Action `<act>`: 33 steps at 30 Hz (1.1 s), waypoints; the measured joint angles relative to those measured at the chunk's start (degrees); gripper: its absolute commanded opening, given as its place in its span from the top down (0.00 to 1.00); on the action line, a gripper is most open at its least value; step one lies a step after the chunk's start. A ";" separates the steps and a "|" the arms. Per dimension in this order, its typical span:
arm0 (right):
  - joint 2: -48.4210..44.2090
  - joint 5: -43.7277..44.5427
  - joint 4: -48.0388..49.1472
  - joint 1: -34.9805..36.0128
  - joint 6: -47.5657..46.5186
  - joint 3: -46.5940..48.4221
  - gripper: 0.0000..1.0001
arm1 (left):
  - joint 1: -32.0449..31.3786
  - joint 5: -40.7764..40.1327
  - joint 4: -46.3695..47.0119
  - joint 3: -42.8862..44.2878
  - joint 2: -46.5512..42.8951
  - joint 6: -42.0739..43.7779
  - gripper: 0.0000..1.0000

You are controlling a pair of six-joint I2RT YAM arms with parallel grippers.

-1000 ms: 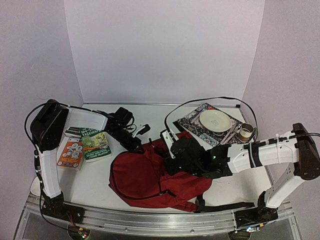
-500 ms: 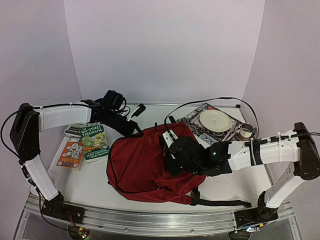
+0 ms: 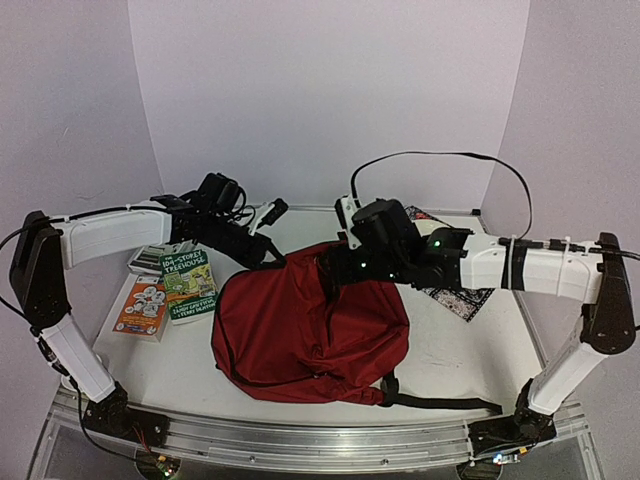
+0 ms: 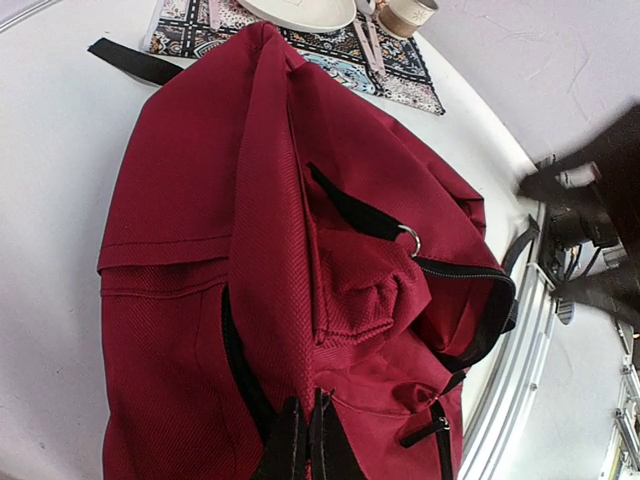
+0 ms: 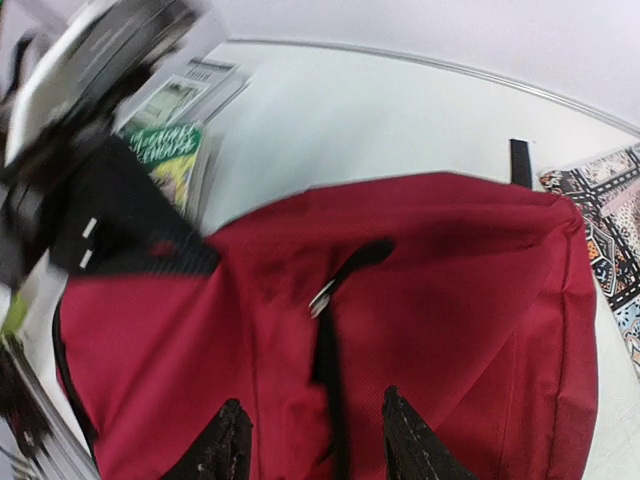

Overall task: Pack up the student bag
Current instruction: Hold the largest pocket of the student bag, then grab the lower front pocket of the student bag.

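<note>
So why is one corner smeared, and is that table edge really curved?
Right wrist view: the upper left, around the green book, is motion-blurred; the student bag is sharper. Left wrist view: sharp, but the wide lens bows the table edge. Top view: soft, even light.

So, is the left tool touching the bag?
Touching. The left wrist view shows the left tool shut on a fold of the student bag.

Robot lab bench: plain booth walls, alu rail.
</note>
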 measured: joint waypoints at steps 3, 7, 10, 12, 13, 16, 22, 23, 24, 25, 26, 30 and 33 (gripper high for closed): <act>1.80 -1.58 -0.05 -3.22 2.63 1.78 0.54 | 0.00 0.18 0.00 -0.02 0.00 -0.15 1.00; 4.97 -3.51 -0.29 -5.11 5.48 4.72 0.57 | 0.00 0.57 0.02 -0.04 0.00 -0.34 1.00; 7.86 -4.69 -0.46 -5.60 7.45 7.29 0.57 | 0.00 1.01 0.06 -0.18 0.00 -0.65 1.00; 9.43 -5.34 -0.60 -5.72 8.63 8.37 0.57 | 0.00 1.42 0.07 -0.45 0.00 -0.97 1.00; 10.12 -5.62 -0.76 -5.76 9.21 8.82 0.57 | 0.00 1.60 0.09 -0.59 0.00 -1.11 1.00; 12.10 -6.66 -1.42 -5.80 10.58 9.97 0.56 | 0.04 1.84 0.07 -0.74 0.00 -1.25 1.00; 15.69 -8.65 -1.80 -6.04 12.45 11.93 0.53 | 0.04 2.24 0.04 -0.76 0.00 -1.28 1.00; 16.20 -9.26 -1.75 -6.15 12.68 12.28 0.52 | 0.04 2.26 0.03 -0.76 0.00 -1.28 1.00; 16.84 -9.94 -1.73 -6.26 12.83 12.77 0.52 | 0.04 2.31 0.02 -0.81 0.00 -1.28 1.00; 17.32 -10.51 -1.71 -6.33 12.88 13.15 0.52 | 0.04 2.35 0.04 -0.96 0.00 -1.28 1.00; 17.90 -11.32 -1.69 -6.42 12.93 13.60 0.52 | 0.06 2.45 0.01 -1.10 0.00 -1.28 1.00; 19.17 -14.09 -1.65 -6.64 13.13 14.40 0.56 | 0.05 2.60 -0.04 -1.54 0.00 -1.31 1.00; 19.55 -15.72 -1.46 -6.69 13.36 14.73 0.62 | 0.04 2.62 -0.04 -1.62 0.00 -1.31 1.00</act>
